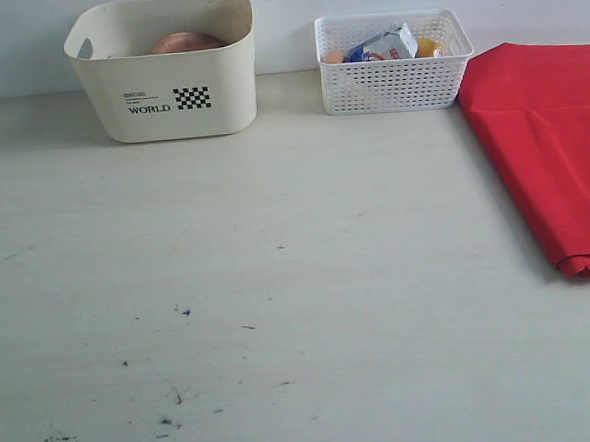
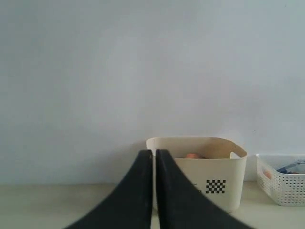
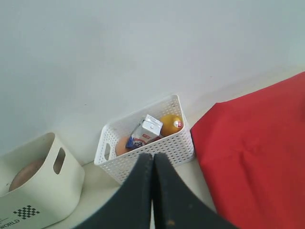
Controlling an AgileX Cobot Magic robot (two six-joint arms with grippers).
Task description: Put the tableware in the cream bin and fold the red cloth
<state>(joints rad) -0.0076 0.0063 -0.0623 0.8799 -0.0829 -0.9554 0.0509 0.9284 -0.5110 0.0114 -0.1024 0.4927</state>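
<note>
The cream bin [image 1: 166,84] stands at the back left with a round brown plate [image 1: 186,41] leaning inside it; other tableware does not show. On the right lies the red cloth [image 1: 545,136], doubled over, its near corner bunched. Neither gripper appears in the exterior view. In the left wrist view my left gripper [image 2: 153,152] is shut and empty, held in the air in front of the cream bin [image 2: 219,167]. My right gripper [image 3: 152,155] is shut and empty too, above the table between the white basket and the red cloth [image 3: 252,157].
A white lattice basket [image 1: 395,85] at the back centre holds a milk carton [image 3: 145,131], a yellow fruit [image 3: 170,124] and an egg [image 3: 123,145]. A pale wall runs behind both containers. The table [image 1: 279,282] has dark specks near its front.
</note>
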